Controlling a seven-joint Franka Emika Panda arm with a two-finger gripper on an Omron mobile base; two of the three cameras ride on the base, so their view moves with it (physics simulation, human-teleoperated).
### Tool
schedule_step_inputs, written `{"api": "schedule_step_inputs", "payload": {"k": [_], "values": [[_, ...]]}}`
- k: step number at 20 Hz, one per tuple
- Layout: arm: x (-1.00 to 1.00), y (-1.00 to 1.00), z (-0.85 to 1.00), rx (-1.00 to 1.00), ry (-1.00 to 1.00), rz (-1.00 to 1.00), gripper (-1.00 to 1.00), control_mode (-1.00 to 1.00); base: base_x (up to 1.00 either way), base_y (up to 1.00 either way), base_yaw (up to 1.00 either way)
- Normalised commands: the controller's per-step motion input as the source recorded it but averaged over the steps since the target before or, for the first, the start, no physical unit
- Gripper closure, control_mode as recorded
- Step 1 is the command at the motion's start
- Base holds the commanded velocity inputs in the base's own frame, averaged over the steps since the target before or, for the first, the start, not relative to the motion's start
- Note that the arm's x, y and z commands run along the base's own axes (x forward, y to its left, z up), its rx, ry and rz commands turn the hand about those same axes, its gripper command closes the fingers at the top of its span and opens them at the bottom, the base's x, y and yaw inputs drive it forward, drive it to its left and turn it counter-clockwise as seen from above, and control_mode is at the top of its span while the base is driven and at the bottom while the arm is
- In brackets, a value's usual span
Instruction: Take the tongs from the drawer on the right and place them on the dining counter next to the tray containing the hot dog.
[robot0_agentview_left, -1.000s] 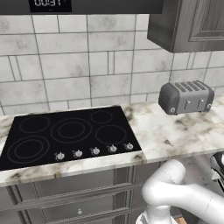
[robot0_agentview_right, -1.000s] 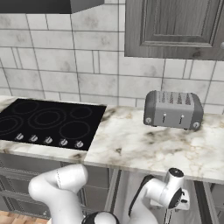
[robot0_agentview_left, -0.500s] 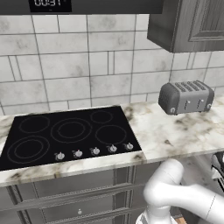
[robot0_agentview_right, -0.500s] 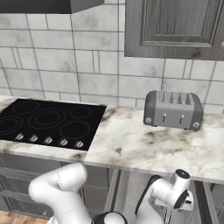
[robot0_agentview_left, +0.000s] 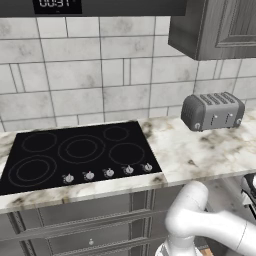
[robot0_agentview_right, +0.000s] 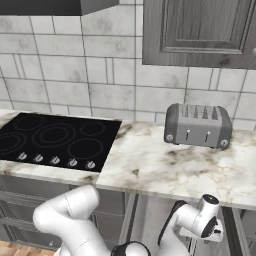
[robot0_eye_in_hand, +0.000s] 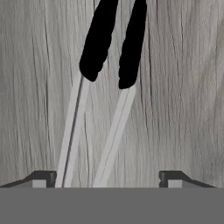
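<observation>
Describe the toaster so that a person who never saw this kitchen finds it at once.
Look at the marble worktop under the tiled wall, to the right of the black cooktop. The toaster stands at the back, below the dark upper cabinet. It is a silvery grey box with slots on top and round knobs in front.

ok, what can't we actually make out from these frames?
- Tongs, hand view: both ends are cut off by the frame edges, so the hinge and full length are hidden.
- Drawer, hand view: just its pale floor; walls and front lie outside the frame.
- Gripper: fingertips straddle the tongs; contact can't be judged.
- Drawer in both base views: hidden under the worktop and behind the arm.
</observation>
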Motion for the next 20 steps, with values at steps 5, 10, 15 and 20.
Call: {"api": "schedule_step_inputs", "payload": {"k": [5, 10, 15, 20], "values": [[-0.01, 0.00, -0.34, 0.01, 0.03, 0.00, 1.00, -1.00, 0.00, 0.00, 0.00], [-0.07, 0.00, -0.09, 0.00, 0.00, 0.00, 1.00, -1.00, 0.00, 0.00, 0.00], [-0.17, 0.00, 0.07, -0.01, 0.00, 0.00, 1.00, -1.00, 0.00, 0.00, 0.00], [-0.21, 0.00, 0.55, -0.02, 0.00, 0.00, 1.00, -1.00, 0.00, 0.00, 0.00]]}}
